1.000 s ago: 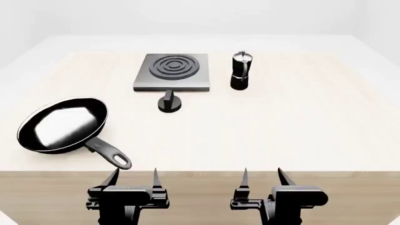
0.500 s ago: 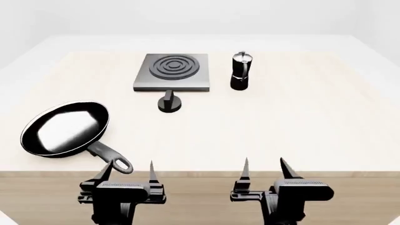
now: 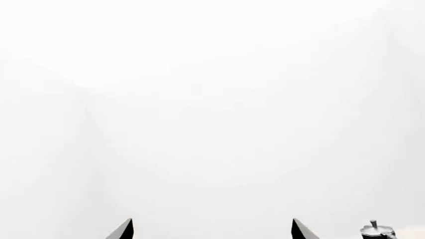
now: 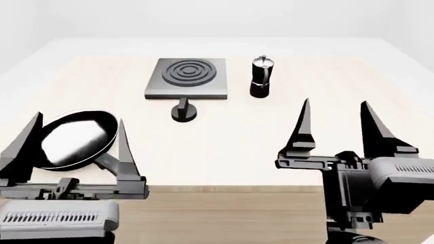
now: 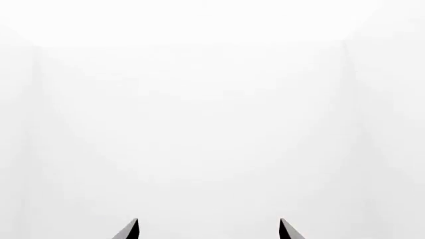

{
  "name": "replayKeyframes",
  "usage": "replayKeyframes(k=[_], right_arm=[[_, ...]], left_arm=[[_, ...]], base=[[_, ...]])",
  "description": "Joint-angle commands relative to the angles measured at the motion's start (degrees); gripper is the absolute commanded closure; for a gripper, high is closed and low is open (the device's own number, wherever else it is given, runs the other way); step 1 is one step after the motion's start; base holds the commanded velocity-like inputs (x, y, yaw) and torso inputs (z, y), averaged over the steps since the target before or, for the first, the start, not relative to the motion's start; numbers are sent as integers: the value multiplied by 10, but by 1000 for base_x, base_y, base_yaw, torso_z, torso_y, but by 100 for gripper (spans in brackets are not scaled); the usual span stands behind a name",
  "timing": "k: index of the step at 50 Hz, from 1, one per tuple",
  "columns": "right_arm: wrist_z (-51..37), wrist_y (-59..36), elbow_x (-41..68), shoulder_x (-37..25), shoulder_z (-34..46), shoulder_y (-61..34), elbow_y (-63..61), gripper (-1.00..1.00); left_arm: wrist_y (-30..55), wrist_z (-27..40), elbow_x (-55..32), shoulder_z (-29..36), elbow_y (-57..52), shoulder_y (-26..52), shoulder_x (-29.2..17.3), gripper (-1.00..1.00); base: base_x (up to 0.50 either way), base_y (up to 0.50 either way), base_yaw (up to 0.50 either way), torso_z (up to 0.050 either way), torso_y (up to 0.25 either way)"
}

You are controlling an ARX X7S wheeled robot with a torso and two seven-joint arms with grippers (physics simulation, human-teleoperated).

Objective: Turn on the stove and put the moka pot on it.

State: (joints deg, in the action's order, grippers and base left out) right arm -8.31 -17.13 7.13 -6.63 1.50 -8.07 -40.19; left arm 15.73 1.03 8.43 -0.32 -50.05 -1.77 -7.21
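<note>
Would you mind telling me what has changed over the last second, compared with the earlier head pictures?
Both arms have risen: the left gripper and the right gripper now stand much higher and larger in the head view, jaws open, holding nothing. The frying pan has shifted slightly. The stove, its knob and the moka pot stayed put.

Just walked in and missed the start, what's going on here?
Nothing is being handled yet. Both end effectors, left and right, hang open and empty over the near edge of the table. The moka pot stands beside the stove, not on it. The knob sits untouched in front of the stove, and a frying pan lies off to the left.
</note>
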Motion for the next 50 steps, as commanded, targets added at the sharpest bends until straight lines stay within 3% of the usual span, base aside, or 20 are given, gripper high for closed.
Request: replayKeyframes(k=[1, 5, 50], right_arm=[[-19, -52, 35, -13, -28, -26, -111, -100], [-23, -48, 43, -15, -35, -24, -124, -100], [-57, -34, 56, -36, -22, -26, -136, -100]], left_arm=[[-37, -96, 54, -53, -99, -20, 72, -100], [-71, -96, 39, -62, -99, -35, 72, -100], [-76, -100, 26, -65, -99, -40, 72, -100]], base=[[0, 0, 0, 0, 0], [0, 0, 0, 8, 4], [0, 0, 0, 49, 69]])
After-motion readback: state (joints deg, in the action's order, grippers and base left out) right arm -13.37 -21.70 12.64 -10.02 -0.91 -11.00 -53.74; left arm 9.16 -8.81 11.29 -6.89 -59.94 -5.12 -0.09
